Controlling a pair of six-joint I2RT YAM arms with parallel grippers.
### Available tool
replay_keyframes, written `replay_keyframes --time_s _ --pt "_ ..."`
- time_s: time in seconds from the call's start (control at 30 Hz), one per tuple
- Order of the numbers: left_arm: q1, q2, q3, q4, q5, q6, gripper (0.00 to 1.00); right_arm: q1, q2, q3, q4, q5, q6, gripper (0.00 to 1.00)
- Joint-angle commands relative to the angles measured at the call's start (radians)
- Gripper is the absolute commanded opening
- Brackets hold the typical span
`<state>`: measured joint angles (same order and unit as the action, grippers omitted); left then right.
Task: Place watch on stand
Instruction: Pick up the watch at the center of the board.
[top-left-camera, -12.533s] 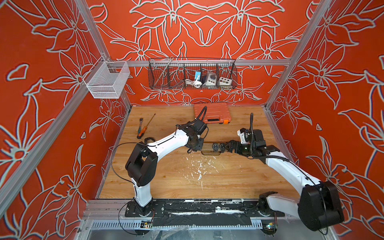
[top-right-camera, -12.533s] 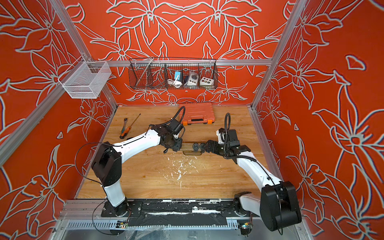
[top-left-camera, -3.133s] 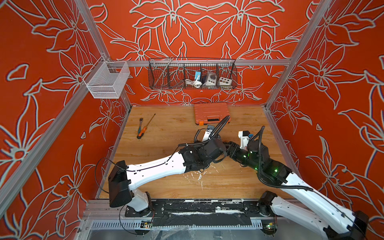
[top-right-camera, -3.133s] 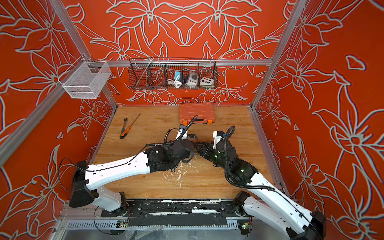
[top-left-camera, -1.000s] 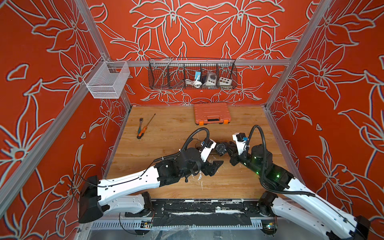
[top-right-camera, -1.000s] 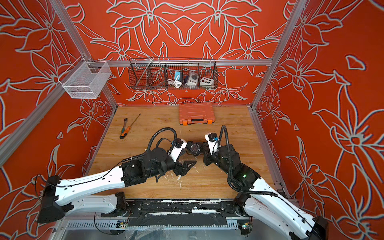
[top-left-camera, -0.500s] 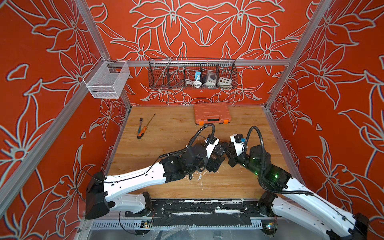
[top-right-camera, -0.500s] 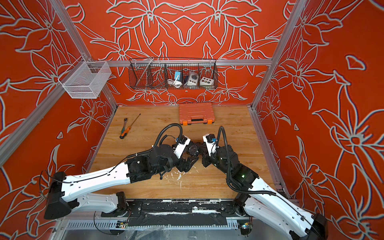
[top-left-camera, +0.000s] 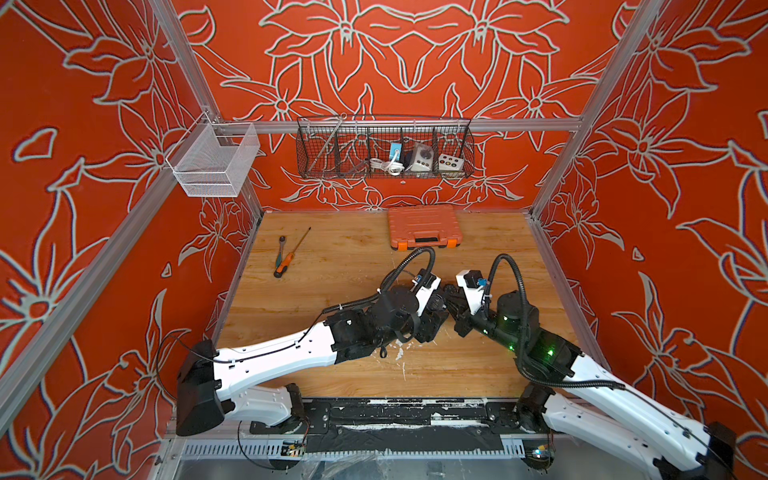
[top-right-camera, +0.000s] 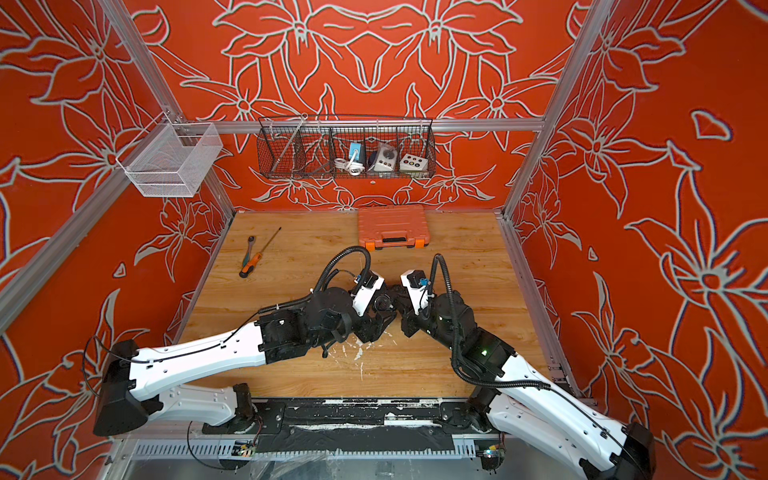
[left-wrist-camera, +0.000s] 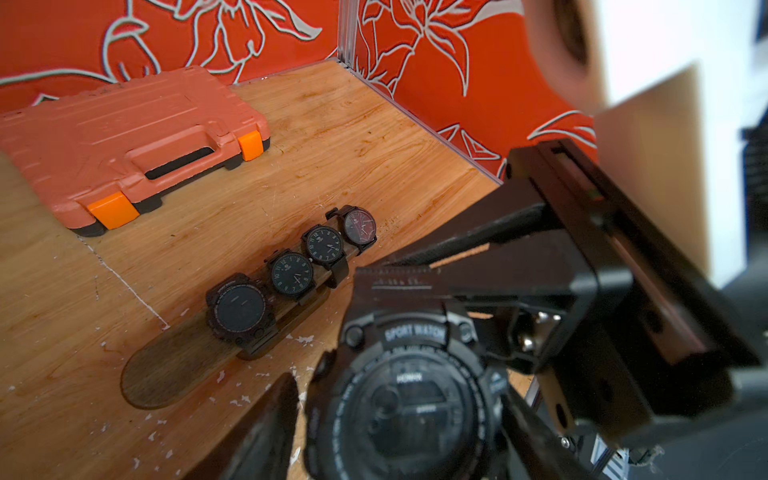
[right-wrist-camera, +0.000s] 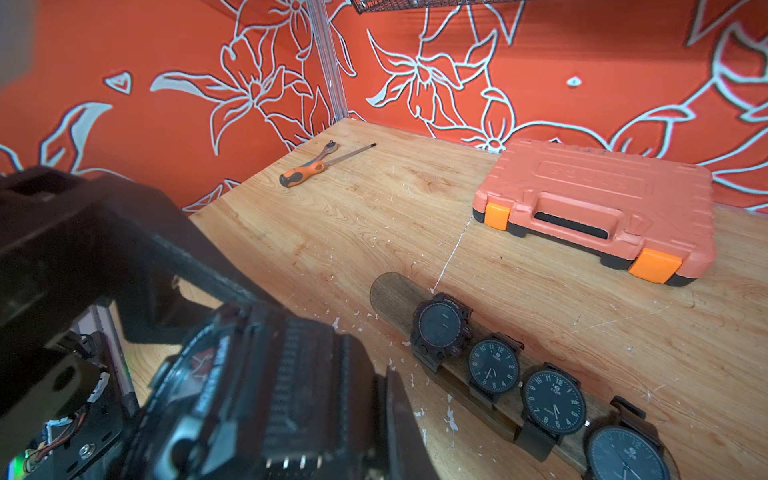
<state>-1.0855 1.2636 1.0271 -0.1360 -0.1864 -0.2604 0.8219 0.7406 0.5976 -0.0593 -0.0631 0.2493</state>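
White-shelled arms, black joints, looped black corrugated cables, green lights.

left arm (top-left-camera: 291, 353): extended, jaws apart | right arm (top-left-camera: 582, 386): extended, jaws closed

Stand (top-left-camera: 451, 291) hidden beneath both arms in both top views; held watch (left-wrist-camera: 409, 399) blurred, cut off at lower edge.

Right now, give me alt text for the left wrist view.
A black sport watch fills the foreground between dark fingers. Beyond it, four watches sit on the dark wooden stand, one end bare, with a closed orange case behind.
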Motion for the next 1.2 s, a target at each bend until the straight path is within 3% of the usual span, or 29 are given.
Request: replay_keyframes --time_s 0.0,0.1,0.73,0.83,0.97,1.17 --pt "0.010 -0.003 0.022 -0.008 -0.008 0.015 0.71 0.015 0.000 -0.003 0.026 -0.015 -0.023 0.00" --pt "0.016 -0.002 0.019 -0.011 -0.004 0.013 0.68 0.019 0.000 -0.004 0.021 -0.012 -0.024 0.00" --pt "0.022 0.014 0.022 -0.012 0.049 0.036 0.24 0.026 0.054 0.060 -0.067 0.010 -0.007 0.00" --pt "0.023 -0.004 -0.002 0.016 0.042 0.033 0.23 0.026 0.043 0.063 -0.077 0.027 -0.008 0.00" --pt "0.045 -0.009 -0.007 -0.010 0.015 0.006 0.20 0.026 0.011 0.071 -0.108 0.036 -0.008 0.25" --pt "0.142 -0.050 -0.018 -0.067 0.031 -0.079 0.21 0.026 -0.040 0.085 -0.198 0.155 -0.008 0.52"
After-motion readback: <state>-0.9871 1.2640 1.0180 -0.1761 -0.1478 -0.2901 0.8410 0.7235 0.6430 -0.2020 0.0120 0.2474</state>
